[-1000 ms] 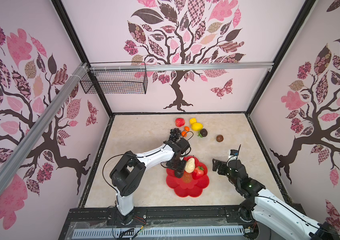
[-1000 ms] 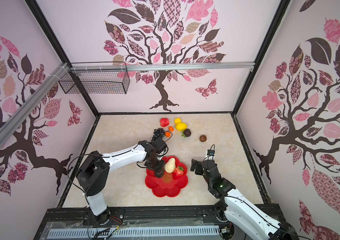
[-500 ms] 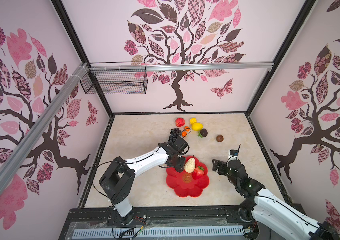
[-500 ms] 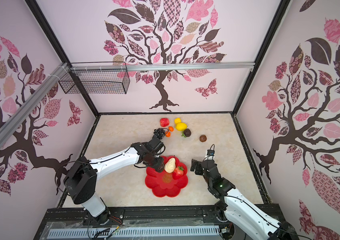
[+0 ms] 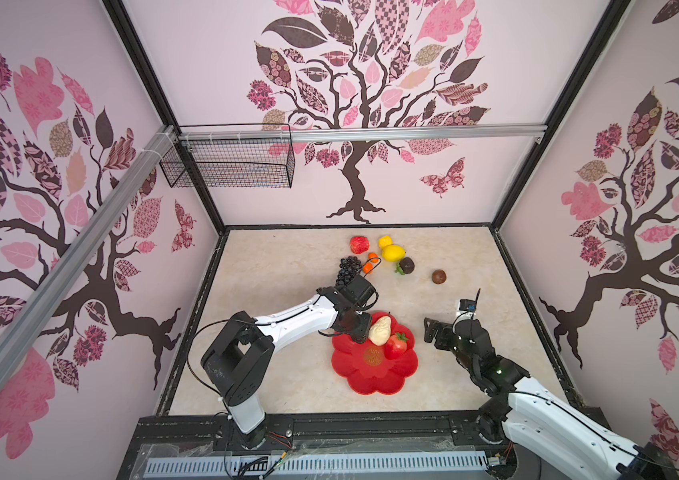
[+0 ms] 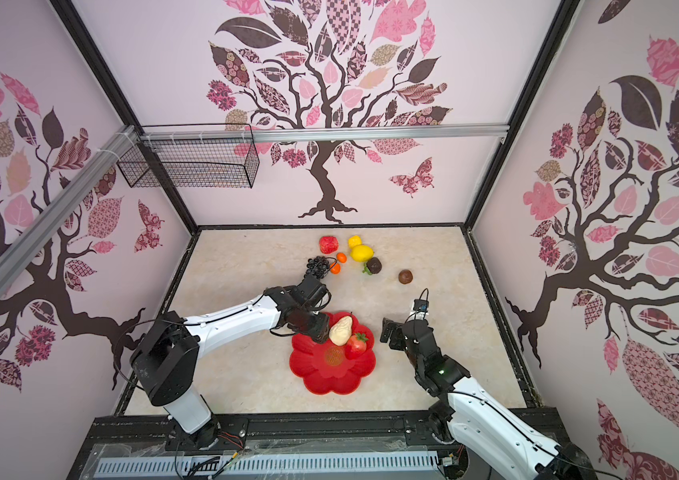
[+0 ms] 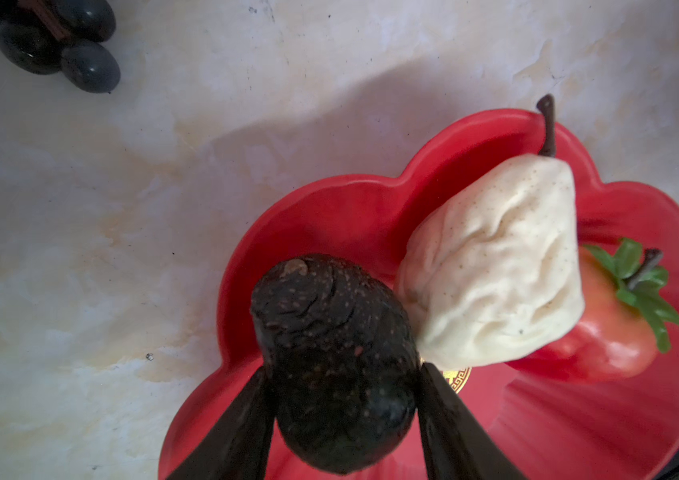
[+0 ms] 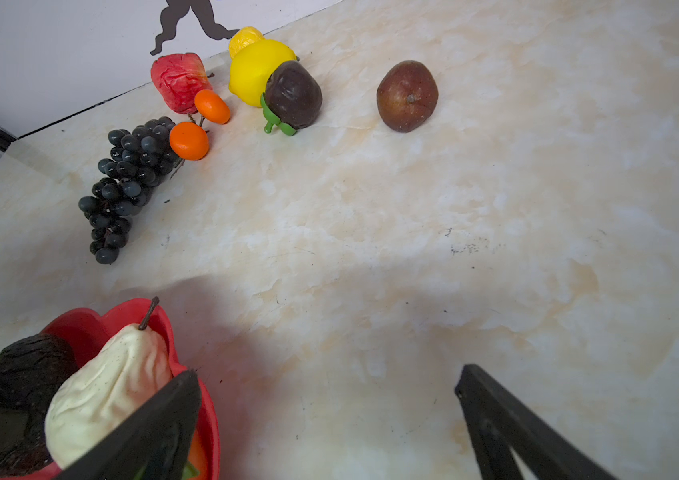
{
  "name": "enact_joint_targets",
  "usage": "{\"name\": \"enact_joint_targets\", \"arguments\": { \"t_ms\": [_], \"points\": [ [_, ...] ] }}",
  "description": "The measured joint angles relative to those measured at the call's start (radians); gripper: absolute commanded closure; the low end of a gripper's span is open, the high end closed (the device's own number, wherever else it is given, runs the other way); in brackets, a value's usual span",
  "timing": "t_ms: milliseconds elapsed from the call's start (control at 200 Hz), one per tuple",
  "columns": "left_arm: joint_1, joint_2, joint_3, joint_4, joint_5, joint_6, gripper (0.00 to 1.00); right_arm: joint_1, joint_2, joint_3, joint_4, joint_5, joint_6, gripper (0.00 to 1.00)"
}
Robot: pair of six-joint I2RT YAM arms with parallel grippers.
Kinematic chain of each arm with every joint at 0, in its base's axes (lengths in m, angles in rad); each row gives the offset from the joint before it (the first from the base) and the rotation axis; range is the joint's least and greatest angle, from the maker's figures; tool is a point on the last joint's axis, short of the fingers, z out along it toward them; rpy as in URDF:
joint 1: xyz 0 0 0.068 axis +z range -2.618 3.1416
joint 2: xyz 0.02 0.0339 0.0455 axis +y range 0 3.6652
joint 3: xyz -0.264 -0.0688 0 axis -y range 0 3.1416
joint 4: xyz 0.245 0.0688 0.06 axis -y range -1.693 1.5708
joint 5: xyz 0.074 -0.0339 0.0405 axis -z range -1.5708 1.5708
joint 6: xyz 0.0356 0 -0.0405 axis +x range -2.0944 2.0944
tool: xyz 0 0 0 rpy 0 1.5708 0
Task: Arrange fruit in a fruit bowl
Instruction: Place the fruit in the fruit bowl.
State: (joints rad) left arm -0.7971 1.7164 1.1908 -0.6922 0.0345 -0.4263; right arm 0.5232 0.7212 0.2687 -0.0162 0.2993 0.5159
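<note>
The fruit bowl sits on the marbled worktop, a little right of centre in the lower half of both top views. Inside it the cream pear lies on the upper part, its stem reaching over the scalloped rim, and the strawberry rests against the pear's lower right side.

The left tool reaches in from the left over the bowl's upper-left petals. In the left wrist view its two black fingers are on either side of the dark avocado, and it is opening to release that fruit. The avocado touches the pear; whether it also touches the bowl's floor I cannot tell.

The right tool hangs just right of the bowl, jaws spread wide with nothing between them.

The remaining fruit lies in a cluster above the bowl, nearer the back wall:
- black grape bunch, furthest left
- two small oranges, touching the grapes
- red apple
- yellow lemon, with a smaller yellow fruit behind it
- dark fruit with a green calyx, against the lemon
- brown fruit, alone to the right
</note>
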Motion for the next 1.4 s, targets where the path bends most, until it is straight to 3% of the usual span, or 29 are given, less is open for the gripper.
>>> {"name": "enact_joint_targets", "arguments": {
  "t_ms": [940,1160,1401],
  "points": [
    [0.0,-0.056,-0.046,0.03,0.0,-0.002,0.36,0.0,0.002,0.0,-0.002,-0.001,0.0,0.0],
    [0.001,-0.285,-0.149,0.114,-0.066,0.0,0.34,0.0,0.049,0.063,-0.047,-0.02,0.003,0.0],
    [0.031,-0.653,-0.4,0.278,-0.234,-0.019,0.29,0.0,0.279,0.317,-0.078,-0.026,-0.044,0.0]
  ]
}}
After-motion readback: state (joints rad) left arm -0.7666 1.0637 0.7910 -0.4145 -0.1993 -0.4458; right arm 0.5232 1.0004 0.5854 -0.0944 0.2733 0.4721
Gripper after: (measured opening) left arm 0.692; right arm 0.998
